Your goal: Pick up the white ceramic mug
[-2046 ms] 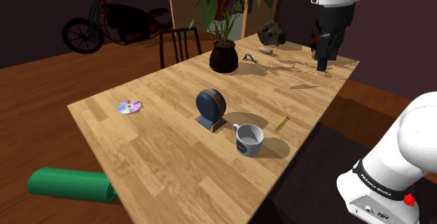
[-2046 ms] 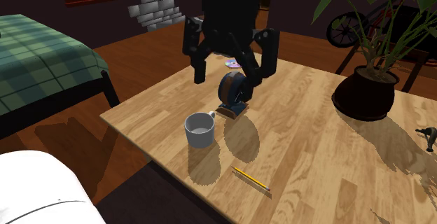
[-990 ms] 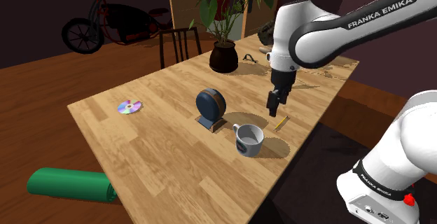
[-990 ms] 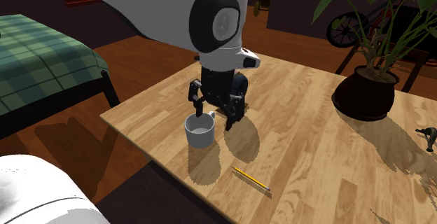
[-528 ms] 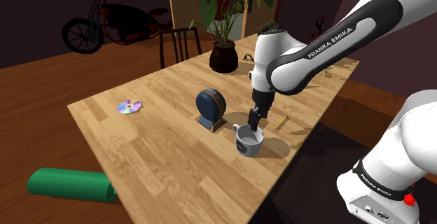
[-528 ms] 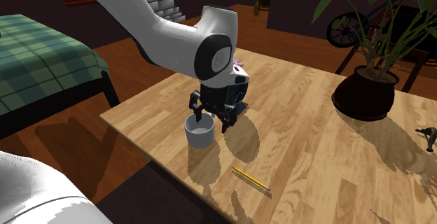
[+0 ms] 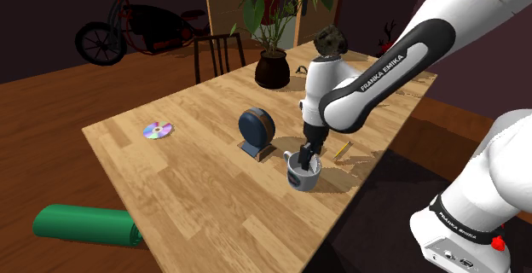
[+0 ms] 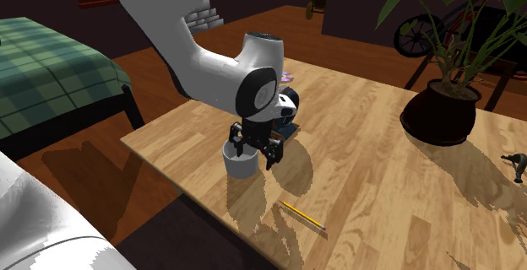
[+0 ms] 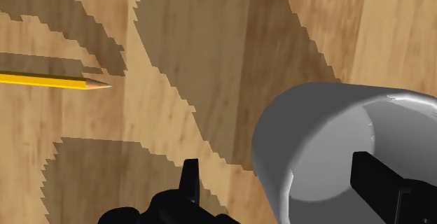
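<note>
Since the claw is spread wide astride the wall of the mug — one finger outside, one inside — it should be closed squarely on that wall before any lift is attempted.

A light wooden plank counter carries a shiny rainbow-tinted disc, a round blue-grey object upright on a small stand, a leafy green plant in a dark round pot and a yellow pencil lying flat. A green rolled mat lies on the floor beside the counter. A dark wooden chair stands at its far side.
</note>
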You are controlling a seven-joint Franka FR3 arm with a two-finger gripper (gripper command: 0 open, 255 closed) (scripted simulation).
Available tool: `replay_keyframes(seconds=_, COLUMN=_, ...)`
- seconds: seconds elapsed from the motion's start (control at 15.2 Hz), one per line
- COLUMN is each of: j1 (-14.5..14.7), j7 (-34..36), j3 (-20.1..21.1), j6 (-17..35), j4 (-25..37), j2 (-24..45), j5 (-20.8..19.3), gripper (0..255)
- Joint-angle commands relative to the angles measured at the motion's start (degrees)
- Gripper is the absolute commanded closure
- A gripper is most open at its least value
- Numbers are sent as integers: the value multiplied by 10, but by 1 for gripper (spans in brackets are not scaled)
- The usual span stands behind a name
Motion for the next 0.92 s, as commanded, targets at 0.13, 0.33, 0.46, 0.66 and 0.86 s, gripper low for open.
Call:
replay_keyframes(seconds=0.13, j1=-1, j7=-2, j3=-1, j6=15, j4=-3, j2=12, j5=-1, gripper=255)
replay_keyframes(seconds=0.33, j1=-1, j7=-2, j3=-1, j6=15, j4=-3, j2=12, j5=-1, gripper=255)
replay_keyframes(seconds=0.46, j1=-1, j7=-2, j3=-1, j6=15, j4=-3, j2=12, j5=-1, gripper=255)
replay_keyframes(seconds=0.66, j1=-1, j7=-2, j3=-1, j6=15, j4=-3, j2=12, j5=-1, gripper=255)
replay_keyframes(seconds=0.86, j1=-1, j7=-2, j3=-1, j6=-4, j4=-1, j2=-5, j5=0, gripper=255)
